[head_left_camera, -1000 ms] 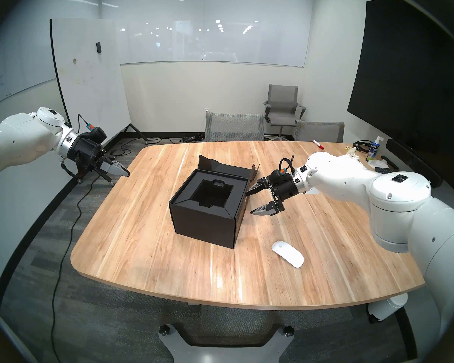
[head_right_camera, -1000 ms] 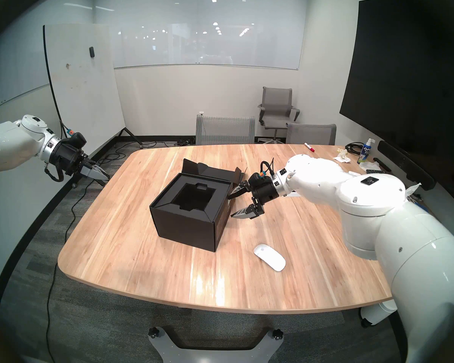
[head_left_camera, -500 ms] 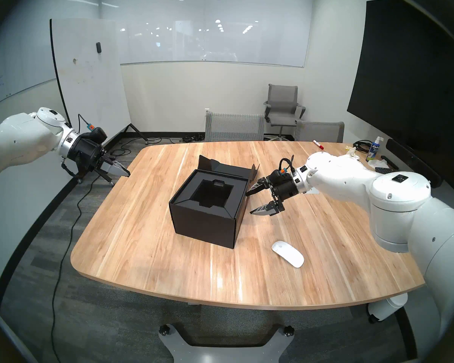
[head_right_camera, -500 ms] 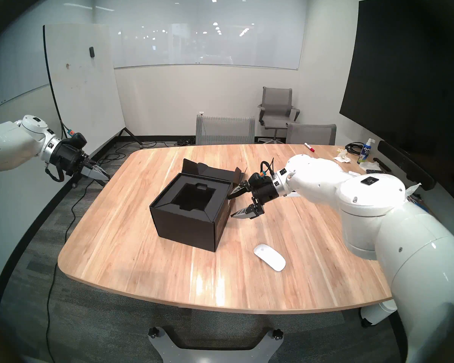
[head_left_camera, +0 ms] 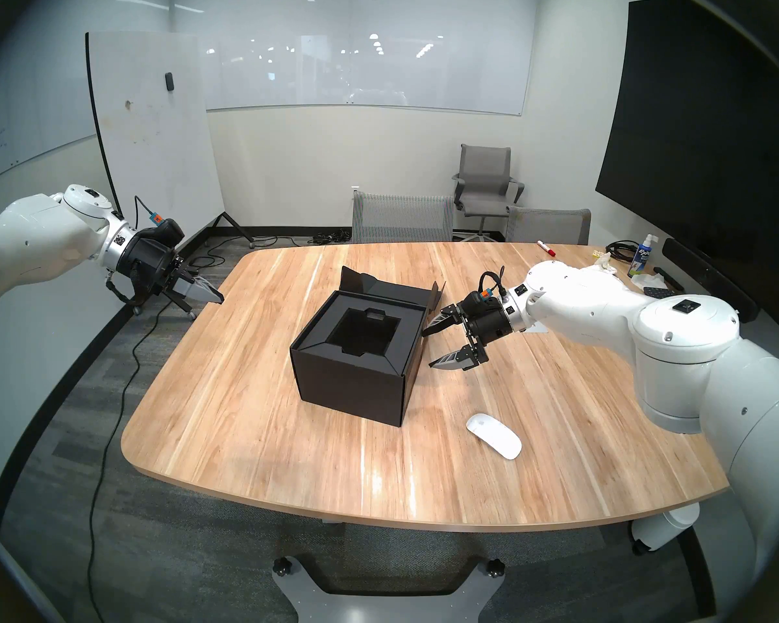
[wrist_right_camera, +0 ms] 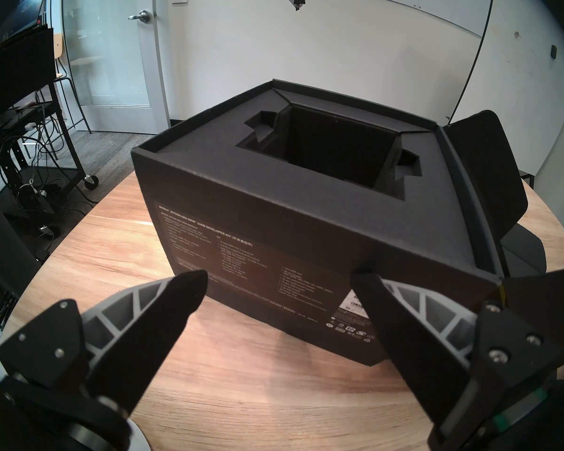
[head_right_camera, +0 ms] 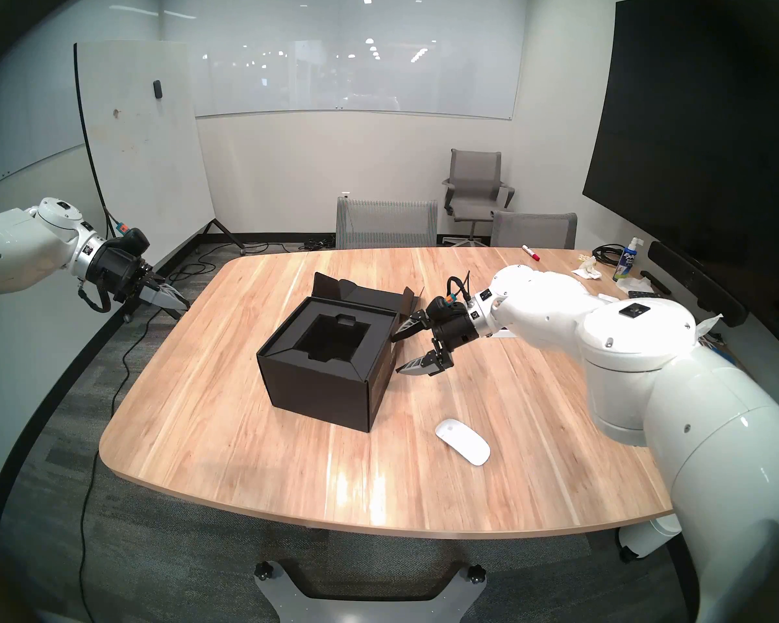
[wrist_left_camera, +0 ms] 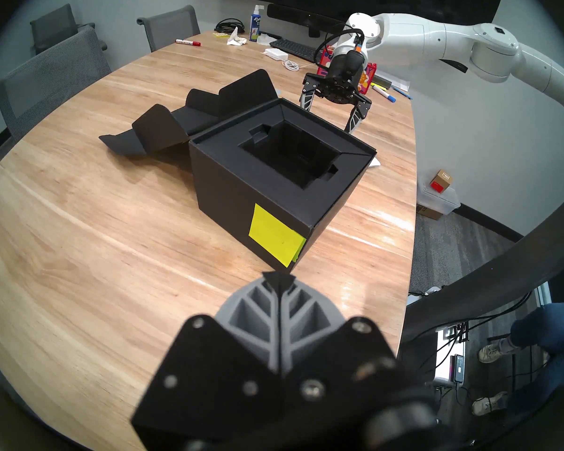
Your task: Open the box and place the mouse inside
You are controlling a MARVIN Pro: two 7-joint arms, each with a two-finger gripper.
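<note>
Meeting rm, wooden table [head_left_camera: 253, 429]. Box [head_left_camera: 351, 384] sits mid-table, lid folded back toward far edge, recess exposed and empty. Mouse [head_left_camera: 493, 436] lies flat nr the table's near right edge, well apart from box. Right gripper [head_left_camera: 432, 348] just beside box's right wall, jaws wide apart, holding nothing. Left gripper [head_left_camera: 214, 296] at the left edge, jaws closed, empty.

Handling, est.: mouse light, rigid, glossy shell likely slippery; low profile. Take it across the long sides, fingertips nr table level. Box stiff card, light; may shift if bumped.

bare wooden table [head_left_camera: 253, 420] from six to nine o'clock of the open matte black cardboard box [head_left_camera: 356, 384]; its folded-back lid flap [head_left_camera: 378, 289] blocks twelve.
</note>
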